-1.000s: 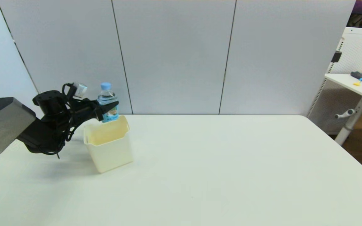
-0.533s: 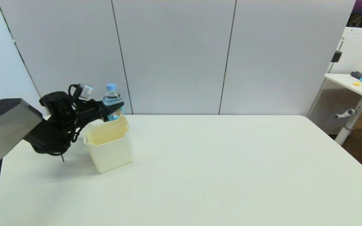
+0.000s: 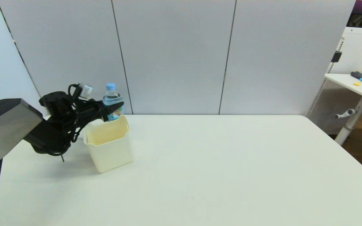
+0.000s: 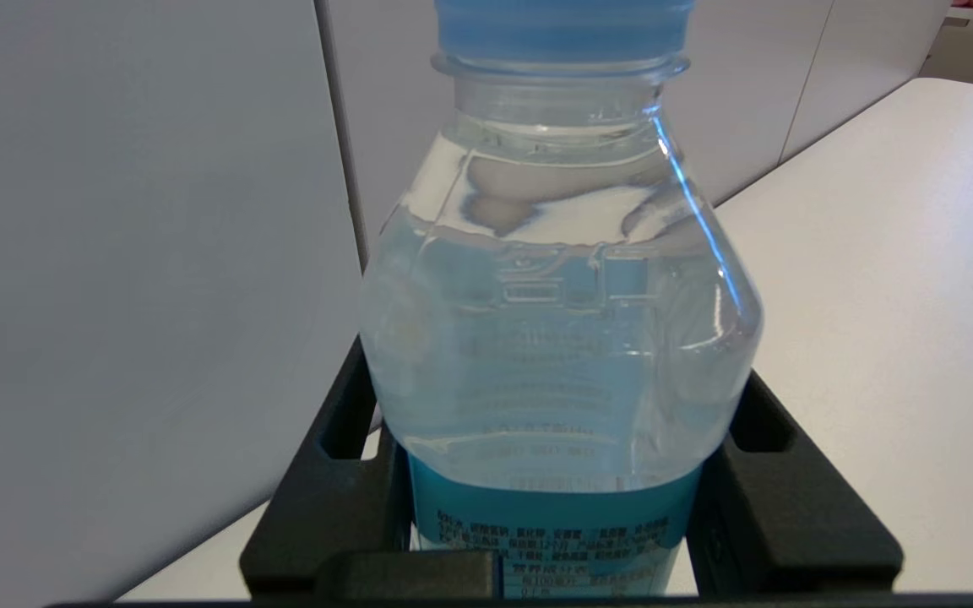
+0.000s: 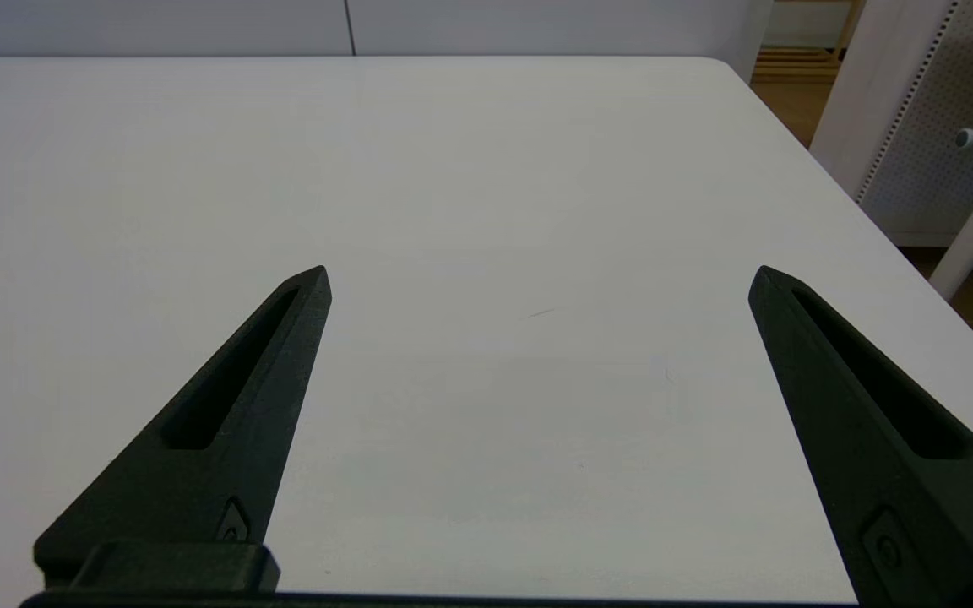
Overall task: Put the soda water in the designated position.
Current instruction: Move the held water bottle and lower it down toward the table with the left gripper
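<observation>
Starting at the left of the head view, we find our left arm reaching in from about nine o'clock, its left gripper raised over the far rim of the cream bin. The gripper is clenched on the soda water, which stands upright between the fingers. Its light-blue cap rises clear above the black fingers and its blue label sits at their level. The bottle's base is hidden behind the bin's back wall, so we cannot tell whether it hangs above the bin's opening or just beyond it.

In the left wrist view the soda water fills the middle, and the two fingers press against the label on either side, low on the bottle's body, with the clear shoulder and cap above them.

The bin stands on the white table towards ten o'clock, near the grey wall panels.

Moving right, our right gripper shows only in its own wrist view. It hovers over bare tabletop with its fingers spread wide and nothing between them.

At the far right, around two o'clock, a second white desk stands apart from the table.
</observation>
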You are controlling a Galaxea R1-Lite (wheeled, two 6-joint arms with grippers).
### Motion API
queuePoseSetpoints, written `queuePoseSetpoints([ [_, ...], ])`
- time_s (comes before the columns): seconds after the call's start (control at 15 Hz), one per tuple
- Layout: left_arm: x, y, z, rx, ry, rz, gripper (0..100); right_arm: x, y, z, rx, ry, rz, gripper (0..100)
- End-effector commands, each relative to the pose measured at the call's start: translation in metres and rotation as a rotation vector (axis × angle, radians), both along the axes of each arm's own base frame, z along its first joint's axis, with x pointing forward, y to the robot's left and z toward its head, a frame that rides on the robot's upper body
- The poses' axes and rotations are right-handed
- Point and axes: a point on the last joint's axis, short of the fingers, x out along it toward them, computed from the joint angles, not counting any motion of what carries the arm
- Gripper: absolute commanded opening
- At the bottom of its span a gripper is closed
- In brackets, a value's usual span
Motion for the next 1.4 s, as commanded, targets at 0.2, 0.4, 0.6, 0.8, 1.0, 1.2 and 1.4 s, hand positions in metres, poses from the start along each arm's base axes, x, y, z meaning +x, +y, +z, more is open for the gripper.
queuePoseSetpoints([
  [0.2, -0.001, 0.0, 0.001, 0.001, -0.007, -0.004, 0, 0.0, 0.0, 0.0, 0.0, 0.001, 0.001, 100],
  [0.4, -0.001, 0.001, -0.001, 0.001, -0.002, -0.001, 0, 0.0, 0.0, 0.0, -0.001, 0.001, 0.001, 100],
  [0.6, -0.004, 0.01, 0.009, 0.002, -0.02, 0.019, 0, 0.0, 0.0, 0.0, 0.0, 0.001, 0.001, 100],
  [0.8, -0.005, 0.021, 0.01, -0.001, -0.018, 0.04, 0, 0.0, 0.0, 0.0, 0.0, 0.001, 0.001, 100],
  [1.0, -0.006, 0.033, 0.008, -0.006, -0.022, 0.062, 0, 0.0, 0.0, 0.0, -0.001, 0.001, 0.001, 100],
  [1.2, -0.004, 0.035, 0.004, -0.024, -0.025, 0.064, 0, 0.0, 0.0, 0.0, -0.001, 0.001, 0.002, 100],
  [1.4, -0.002, 0.034, -0.007, -0.026, -0.012, 0.056, 0, 0.0, 0.0, 0.0, -0.001, 0.001, 0.001, 100],
])
